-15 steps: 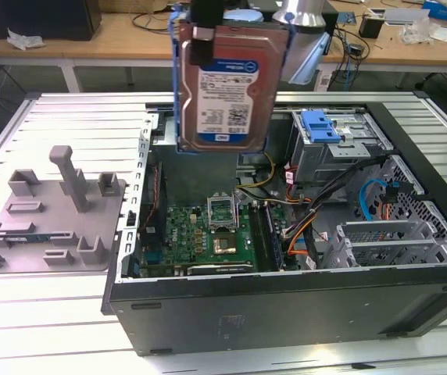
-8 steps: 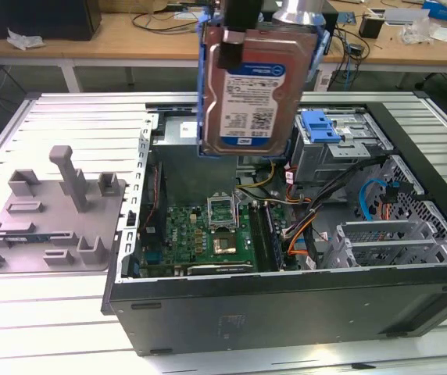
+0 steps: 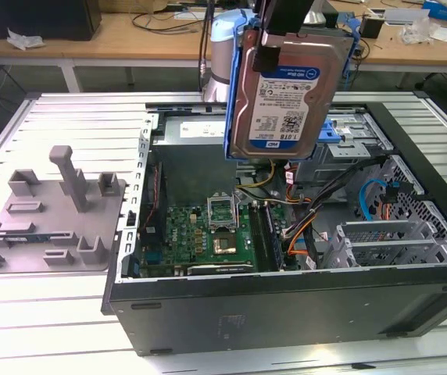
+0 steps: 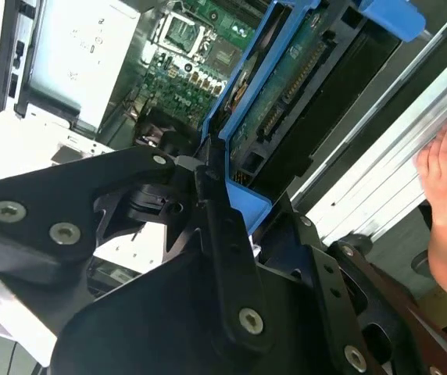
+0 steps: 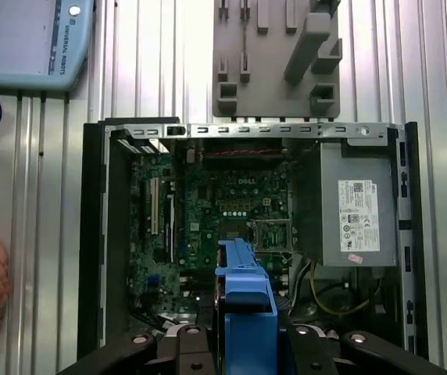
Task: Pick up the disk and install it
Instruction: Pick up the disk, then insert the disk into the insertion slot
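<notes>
The disk (image 3: 282, 94), a silver hard drive with a white-and-blue label in a blue carrier frame, hangs upright above the open computer case (image 3: 286, 312). My gripper (image 3: 271, 43) holds its upper edge. In the second wrist view the disk is seen edge-on, and my black fingers (image 4: 223, 234) clamp the blue frame. In the first wrist view the carrier's blue edge (image 5: 243, 301) sits between my gripper's jaws (image 5: 243, 340), over the motherboard (image 5: 231, 203).
A grey fixture plate (image 3: 51, 211) with posts lies at the exterior view's left. Inside the case are a grey power supply (image 5: 356, 211), cables (image 3: 302, 223) and a metal drive bay (image 3: 352, 141). A person's hand (image 4: 446, 180) rests on the table by the case.
</notes>
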